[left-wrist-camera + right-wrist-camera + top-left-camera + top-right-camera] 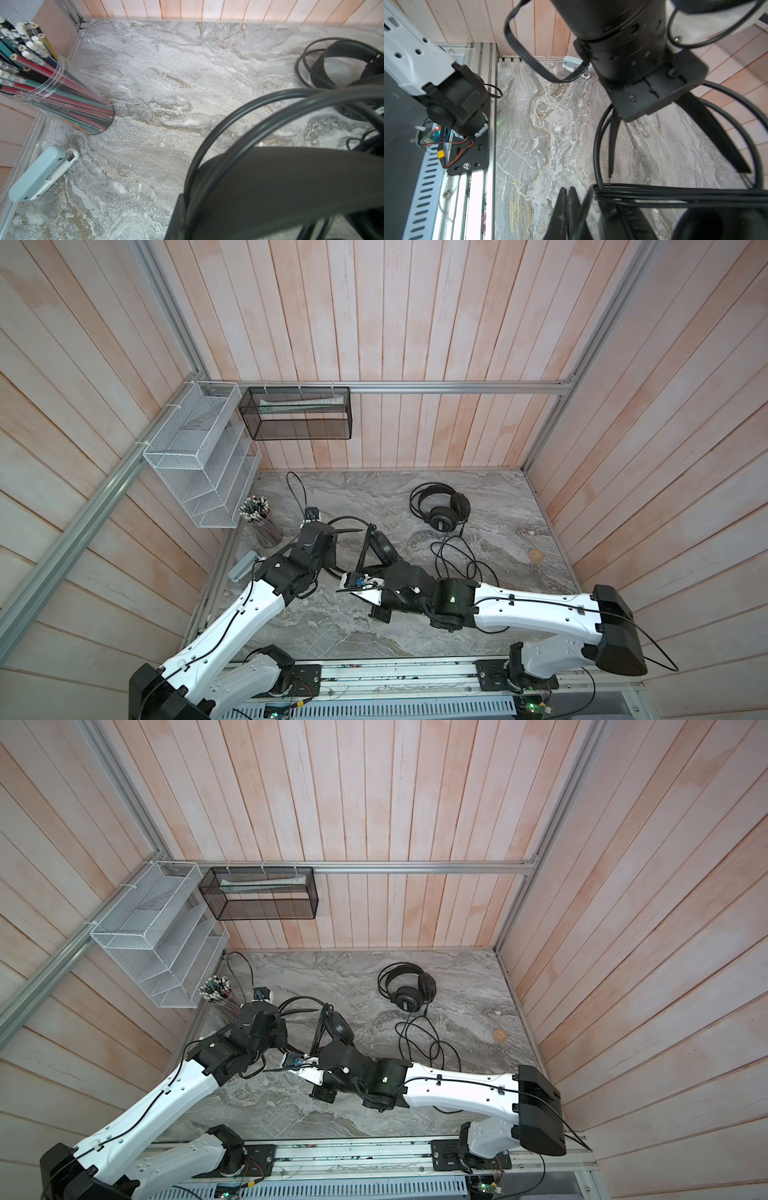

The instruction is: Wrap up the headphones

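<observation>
**Jaws pressed together on the right arm, wide open on the left, near headphones upright between them**

Right gripper (567,190) fingers tight against each other in the right wrist view, with a flat cable bundle (675,194) just beside them; cannot tell whether a strand is pinched. Left gripper (326,536) wide open, with loops of cable on both sides of it.

Near headphones (380,549) upright on the table (332,635), just right of the left gripper and just on the far side of the right one, smooth cup plain in both top views. Far headphones (442,510) lying flat, well apart toward the far right, loose cable (457,562) trailing on the near side.

From the right wrist alone: the right fingers and the bundle. From the left wrist: pencil cup (62,99) and pale blue stapler (39,174) up close, far headphones cut off at the edge. From above: far headphones whole, but the right fingertips hidden under the arm. Blurred dark band low across the left wrist view, too close to name.
</observation>
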Controlling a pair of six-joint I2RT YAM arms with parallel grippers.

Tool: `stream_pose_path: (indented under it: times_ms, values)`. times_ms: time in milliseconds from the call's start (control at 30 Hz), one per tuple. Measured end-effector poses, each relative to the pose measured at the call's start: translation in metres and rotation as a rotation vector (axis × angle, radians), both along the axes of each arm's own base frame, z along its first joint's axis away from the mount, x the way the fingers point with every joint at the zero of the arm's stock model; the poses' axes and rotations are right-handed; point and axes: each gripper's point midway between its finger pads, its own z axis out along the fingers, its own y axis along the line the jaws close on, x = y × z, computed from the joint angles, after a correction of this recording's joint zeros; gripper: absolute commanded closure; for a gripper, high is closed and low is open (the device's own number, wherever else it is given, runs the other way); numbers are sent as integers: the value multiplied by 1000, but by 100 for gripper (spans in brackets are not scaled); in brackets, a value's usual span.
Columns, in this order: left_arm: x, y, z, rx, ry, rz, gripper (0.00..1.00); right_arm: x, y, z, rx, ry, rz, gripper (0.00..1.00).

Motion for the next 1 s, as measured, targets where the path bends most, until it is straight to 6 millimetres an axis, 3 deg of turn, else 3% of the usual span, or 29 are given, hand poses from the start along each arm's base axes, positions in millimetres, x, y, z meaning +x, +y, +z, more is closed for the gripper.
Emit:
stream_pose_path:
  times_ms: [167, 600, 733, 1000]
  values:
    - [-8, -2, -12, 24, 19, -28, 100, 16, -10, 5, -53, -31, -43, 100]
    - [-3, -14, 2, -64, -72, -50, 100, 48, -33, 26, -176, -135, -160, 98]
    - [-2, -16, 4, -74, -84, -52, 100, 56, -38, 22, -217, -171, -196, 95]
    - [-9, -14, -10, -39, -38, -69, 100, 82, -47, 14, -301, -269, -302, 93]
